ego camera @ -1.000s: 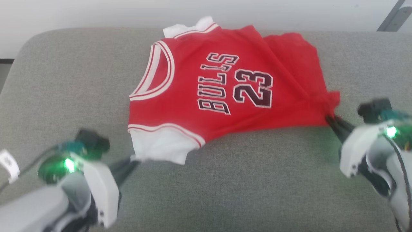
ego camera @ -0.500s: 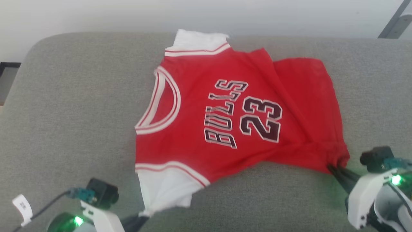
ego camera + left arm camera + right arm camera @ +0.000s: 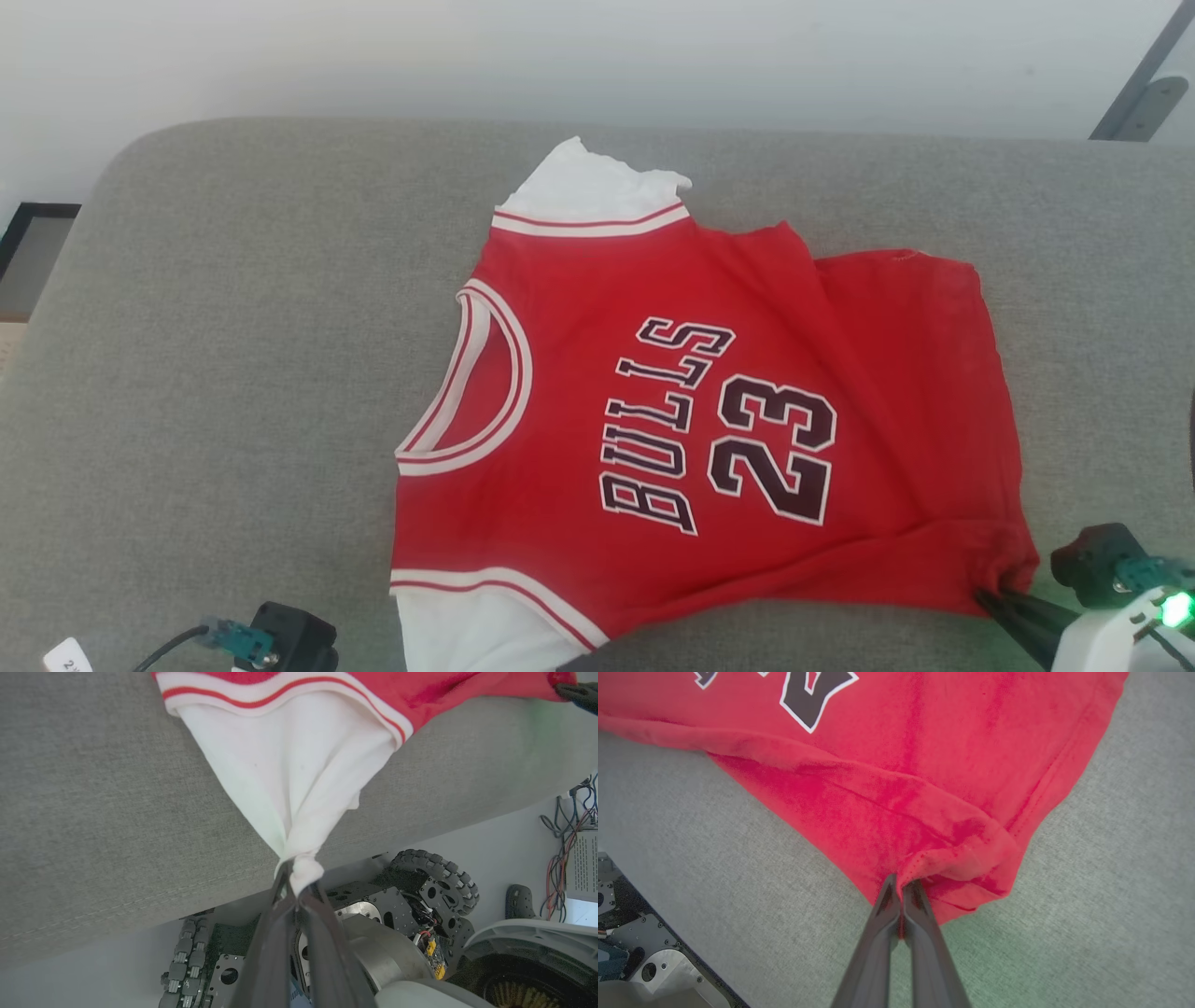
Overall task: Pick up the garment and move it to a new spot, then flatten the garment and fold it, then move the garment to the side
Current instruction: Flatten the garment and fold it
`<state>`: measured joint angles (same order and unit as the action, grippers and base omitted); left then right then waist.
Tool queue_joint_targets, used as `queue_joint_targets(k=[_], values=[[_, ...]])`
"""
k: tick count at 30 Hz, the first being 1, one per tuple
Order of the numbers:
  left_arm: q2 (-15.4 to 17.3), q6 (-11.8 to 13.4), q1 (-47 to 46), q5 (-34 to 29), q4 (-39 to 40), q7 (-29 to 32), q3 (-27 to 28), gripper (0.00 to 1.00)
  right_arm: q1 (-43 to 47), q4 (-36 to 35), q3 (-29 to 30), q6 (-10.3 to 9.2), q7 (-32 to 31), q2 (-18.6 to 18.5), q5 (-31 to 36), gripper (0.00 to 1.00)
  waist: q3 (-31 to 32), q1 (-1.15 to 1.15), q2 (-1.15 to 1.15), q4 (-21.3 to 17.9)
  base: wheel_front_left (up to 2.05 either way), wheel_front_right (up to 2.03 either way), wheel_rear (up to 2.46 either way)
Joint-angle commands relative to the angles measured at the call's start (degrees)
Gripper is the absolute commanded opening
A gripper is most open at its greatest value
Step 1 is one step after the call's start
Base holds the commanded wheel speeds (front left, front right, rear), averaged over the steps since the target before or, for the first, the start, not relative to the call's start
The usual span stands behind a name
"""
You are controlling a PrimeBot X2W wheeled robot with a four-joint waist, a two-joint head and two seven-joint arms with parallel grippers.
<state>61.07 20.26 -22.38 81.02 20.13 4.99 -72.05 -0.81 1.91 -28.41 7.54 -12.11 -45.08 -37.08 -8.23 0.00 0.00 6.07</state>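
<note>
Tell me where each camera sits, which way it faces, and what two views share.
Head view: on the head, facing forward and down at the garment on the grey cushion; right gripper lower right.
Left wrist view: on that wrist, looking along the left gripper, shut on the white sleeve; wheeled base beyond.
Right wrist view: on that wrist, looking along its fingers, shut on the red hem corner.
Shared: head and left wrist views both show the right gripper.
</note>
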Motion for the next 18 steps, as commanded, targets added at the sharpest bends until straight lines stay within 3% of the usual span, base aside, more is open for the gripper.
queue_joint_targets(k=[1,9,15,18], values=[[0.3,0.5,0.7,0.0,0.5,-0.3,0.1,0.00,0.7,-0.1,0.0,-0.10,0.5,-0.4,-0.6,0.00,0.2,0.00,0.00,-0.1,0.00,0.00,0.00],[1.9,1.8,-0.1,-1.2,3.0,-1.4,1.0,0.00,1.4,-1.0,1.1,-0.10,1.5,-0.9,-3.4,0.00,1.3,0.00,0.00,-0.4,0.00,0.00,0.00],[5.0,3.2,-4.6,-6.0,5.2,-1.9,3.1,0.00,0.2,-1.1,4.1,-0.10,0.4,0.6,-4.6,0.00,2.3,0.00,0.00,-1.0,0.00,0.00,0.00],[5.9,2.5,-7.7,-8.7,5.3,-1.1,4.3,0.00,-1.3,-1.0,5.5,-0.10,-0.8,1.9,-4.2,0.00,2.5,0.00,0.00,-1.6,0.00,0.00,0.00]])
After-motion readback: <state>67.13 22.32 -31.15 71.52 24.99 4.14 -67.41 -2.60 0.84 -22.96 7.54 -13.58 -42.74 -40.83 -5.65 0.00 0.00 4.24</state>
